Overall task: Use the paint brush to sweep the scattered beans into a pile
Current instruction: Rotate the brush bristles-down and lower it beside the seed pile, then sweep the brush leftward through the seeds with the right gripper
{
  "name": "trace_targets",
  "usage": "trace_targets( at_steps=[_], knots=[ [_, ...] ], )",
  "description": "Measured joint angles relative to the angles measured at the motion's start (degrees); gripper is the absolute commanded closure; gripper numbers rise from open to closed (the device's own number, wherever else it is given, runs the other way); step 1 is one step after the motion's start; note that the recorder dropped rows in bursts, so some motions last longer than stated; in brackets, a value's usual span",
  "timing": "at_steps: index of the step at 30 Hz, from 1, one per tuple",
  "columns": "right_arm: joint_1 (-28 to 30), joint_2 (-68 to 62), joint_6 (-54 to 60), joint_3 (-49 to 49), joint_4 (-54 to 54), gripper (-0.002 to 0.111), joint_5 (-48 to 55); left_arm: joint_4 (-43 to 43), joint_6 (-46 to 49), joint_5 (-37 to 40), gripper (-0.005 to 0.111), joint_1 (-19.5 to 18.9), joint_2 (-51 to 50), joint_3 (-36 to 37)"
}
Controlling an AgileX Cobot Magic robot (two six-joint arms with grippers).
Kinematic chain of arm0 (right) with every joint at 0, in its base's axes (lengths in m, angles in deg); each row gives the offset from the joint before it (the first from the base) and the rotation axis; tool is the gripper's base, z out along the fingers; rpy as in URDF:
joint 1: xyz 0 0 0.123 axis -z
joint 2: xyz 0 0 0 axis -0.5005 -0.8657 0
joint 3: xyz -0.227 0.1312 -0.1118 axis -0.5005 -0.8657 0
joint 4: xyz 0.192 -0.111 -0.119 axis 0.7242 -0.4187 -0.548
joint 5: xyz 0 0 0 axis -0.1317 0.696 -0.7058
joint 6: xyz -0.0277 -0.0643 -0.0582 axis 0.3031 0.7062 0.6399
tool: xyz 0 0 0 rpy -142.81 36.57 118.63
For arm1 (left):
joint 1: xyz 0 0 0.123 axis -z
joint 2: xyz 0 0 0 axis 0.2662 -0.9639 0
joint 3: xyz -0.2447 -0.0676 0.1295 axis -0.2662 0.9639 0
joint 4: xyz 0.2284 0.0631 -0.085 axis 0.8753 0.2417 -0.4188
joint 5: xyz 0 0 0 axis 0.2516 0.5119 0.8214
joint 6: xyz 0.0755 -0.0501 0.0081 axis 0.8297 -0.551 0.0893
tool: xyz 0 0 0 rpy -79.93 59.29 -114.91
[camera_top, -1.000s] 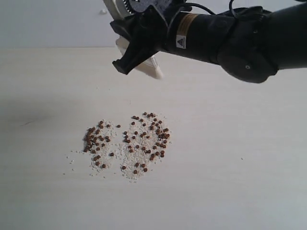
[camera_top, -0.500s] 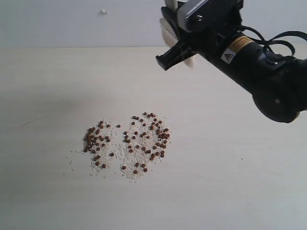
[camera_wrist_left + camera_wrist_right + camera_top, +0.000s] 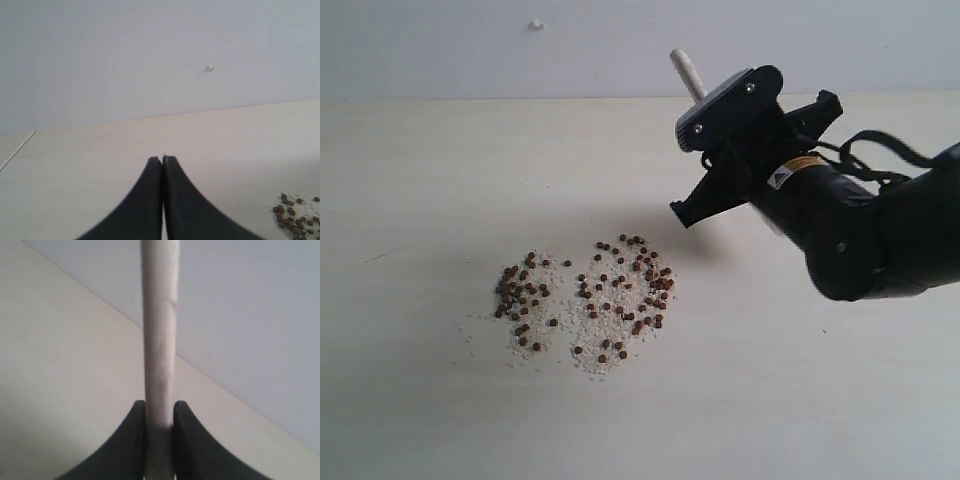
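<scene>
The scattered beans [image 3: 585, 298] lie in two loose patches of reddish-brown beans and pale crumbs at the middle of the table; a few beans [image 3: 295, 217] also show in the left wrist view. No compact pile is visible. My right gripper [image 3: 705, 190] hangs just right of and behind the beans, shut on the paint brush. Its pale wooden handle [image 3: 684, 70] sticks up above the gripper. In the right wrist view the handle [image 3: 160, 340] runs between the shut fingers of my right gripper [image 3: 160, 407]. Ferrule and bristles are hidden. My left gripper [image 3: 162, 159] is shut on nothing.
The pale table [image 3: 440, 160] meets a grey-white wall along its back edge. A small white speck [image 3: 535, 24] sits on the wall, and the left wrist view shows that speck [image 3: 210, 68] too. The black right arm [image 3: 880, 235] reaches in from the right.
The right arm has swung right and come down toward the table beside the beans, turning the brush so its handle end points up. The beans have not moved.
</scene>
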Motion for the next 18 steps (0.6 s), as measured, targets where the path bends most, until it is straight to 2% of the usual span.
trace_targets(
  at_steps=[4, 8, 14, 18],
  knots=[
    [-4.9, -5.4, 0.6, 0.0, 11.1, 0.108, -6.5, 0.0, 0.0, 0.0, 0.107, 0.0, 0.0, 0.0],
    [-8.0, -9.5, -3.9, 2.5, 15.3, 0.108, -6.9, 0.0, 0.0, 0.1, 0.107, 0.0, 0.0, 0.0],
    [-8.3, -10.4, -10.6, 9.2, 15.6, 0.108, 2.2, 0.0, 0.0, 0.2, 0.107, 0.0, 0.0, 0.0],
    [-8.3, -10.4, -15.6, 10.6, 14.2, 0.108, 4.5, 0.0, 0.0, 0.2, 0.107, 0.0, 0.0, 0.0]
  ],
)
